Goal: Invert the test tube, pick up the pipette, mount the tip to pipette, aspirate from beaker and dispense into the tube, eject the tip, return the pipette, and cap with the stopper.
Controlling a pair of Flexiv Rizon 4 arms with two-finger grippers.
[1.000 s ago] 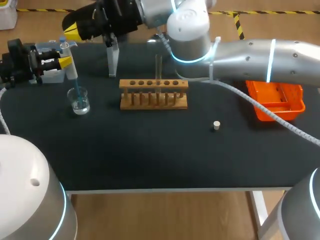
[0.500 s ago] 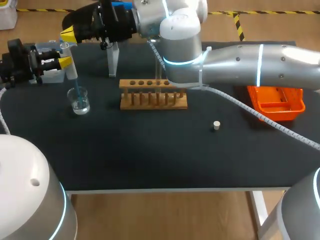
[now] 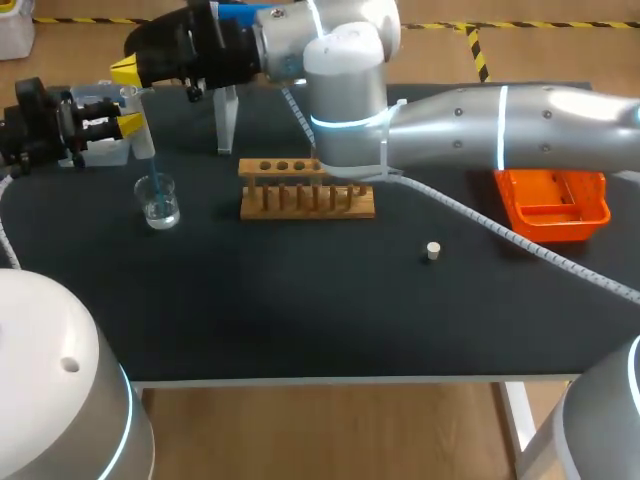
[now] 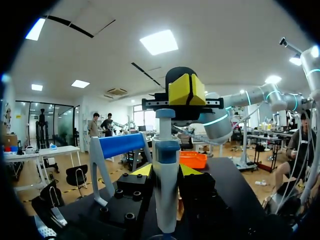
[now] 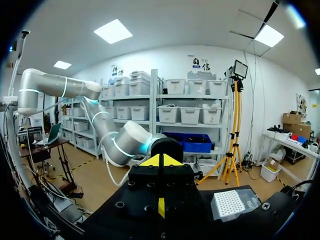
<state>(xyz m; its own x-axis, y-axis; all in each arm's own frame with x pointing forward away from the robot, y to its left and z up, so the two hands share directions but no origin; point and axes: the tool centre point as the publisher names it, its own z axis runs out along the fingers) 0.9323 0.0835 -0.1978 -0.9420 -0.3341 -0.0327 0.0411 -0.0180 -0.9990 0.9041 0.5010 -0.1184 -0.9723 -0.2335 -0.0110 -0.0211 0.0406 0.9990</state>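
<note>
At the table's far left, my left gripper (image 3: 133, 125) is shut on the white and blue pipette (image 3: 140, 120), which stands upright with its tip dipping into the small glass beaker (image 3: 160, 204). In the left wrist view the pipette (image 4: 166, 150) rises between my fingers (image 4: 145, 170). My right gripper (image 3: 125, 70), reaching across from the right, is shut and sits directly over the pipette's plunger (image 4: 165, 113); I cannot tell whether they touch. The wooden rack (image 3: 300, 195) stands mid-table, and my right arm hides the test tube. The white stopper (image 3: 433, 251) lies to the rack's right.
An orange bin (image 3: 555, 205) sits at the right. The clear pipette stand (image 3: 227, 118) rises behind the rack. A white tip box (image 5: 231, 203) lies on the table beside my right gripper (image 5: 160, 161). My right arm spans the table's back half.
My right arm has swung further left, bringing its shut gripper over the pipette's top and covering the test tube. My left gripper and the pipette have stayed put.
</note>
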